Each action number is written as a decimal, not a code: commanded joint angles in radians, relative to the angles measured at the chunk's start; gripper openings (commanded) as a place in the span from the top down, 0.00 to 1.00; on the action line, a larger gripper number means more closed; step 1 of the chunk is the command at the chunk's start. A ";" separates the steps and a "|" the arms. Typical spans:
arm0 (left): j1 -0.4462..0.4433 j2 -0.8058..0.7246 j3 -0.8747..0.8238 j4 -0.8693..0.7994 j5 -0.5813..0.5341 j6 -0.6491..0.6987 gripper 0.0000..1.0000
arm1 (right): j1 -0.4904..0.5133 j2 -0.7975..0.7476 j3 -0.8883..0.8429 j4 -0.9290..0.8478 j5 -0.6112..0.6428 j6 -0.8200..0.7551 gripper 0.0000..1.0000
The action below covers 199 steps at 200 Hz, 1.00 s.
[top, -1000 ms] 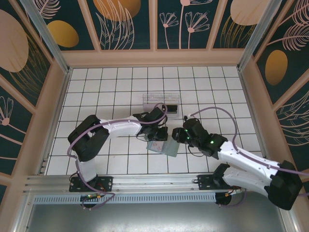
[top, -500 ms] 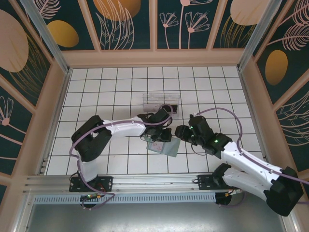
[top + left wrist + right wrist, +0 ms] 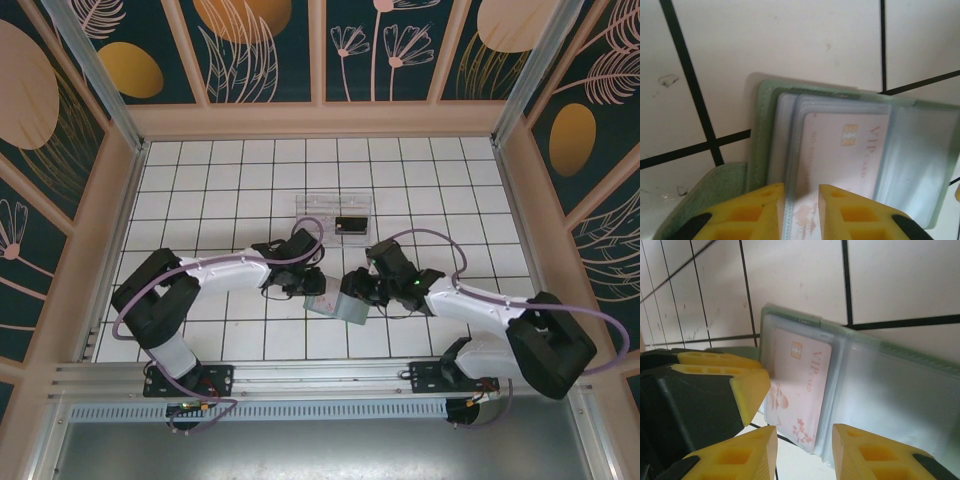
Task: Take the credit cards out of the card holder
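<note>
**First speaker:** Where is the card holder found?

**Second speaker:** The card holder (image 3: 340,308) is laid open and flat on the white tiled table (image 3: 220,170), in the near middle, between the two arms. A grey-green rim is seen around its clear, blue-grey pockets.

**First speaker:** Where are the credit cards placed?

**Second speaker:** The pale pink card (image 3: 840,150), marked with a gold chip and the letters VIP, is seen through a clear pocket of the card holder. The black card (image 3: 350,224) is laid in the clear tray (image 3: 318,207), farther back on the table and well apart from the card holder.

**First speaker:** How is the left gripper held?

**Second speaker:** The left gripper (image 3: 801,200) is lowered at the left end of the card holder. Its yellow jaws are parted by a narrow gap, and the edge of a pocket is seen in that gap. No pinch is made out, and whether the plastic is touched cannot be told.

**First speaker:** And the right gripper?

**Second speaker:** The right gripper (image 3: 802,440) is brought close to the card holder from the right. Its jaws are set wider apart, and the lower end of the pale pink card and its pocket is framed between them. Nothing is clamped. In the right wrist view, a yellow fingertip of the left gripper is seen just beside the edge of the pale pink card.
</note>
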 commanded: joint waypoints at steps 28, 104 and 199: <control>0.005 -0.017 -0.027 0.056 0.010 0.016 0.71 | 0.018 0.094 0.008 0.122 -0.056 0.035 0.68; 0.005 0.019 -0.025 -0.002 -0.050 0.036 0.71 | 0.019 0.144 -0.007 0.147 -0.044 0.053 0.69; 0.004 0.051 -0.050 0.028 -0.002 0.025 0.83 | 0.019 0.202 -0.042 0.224 -0.059 0.063 0.72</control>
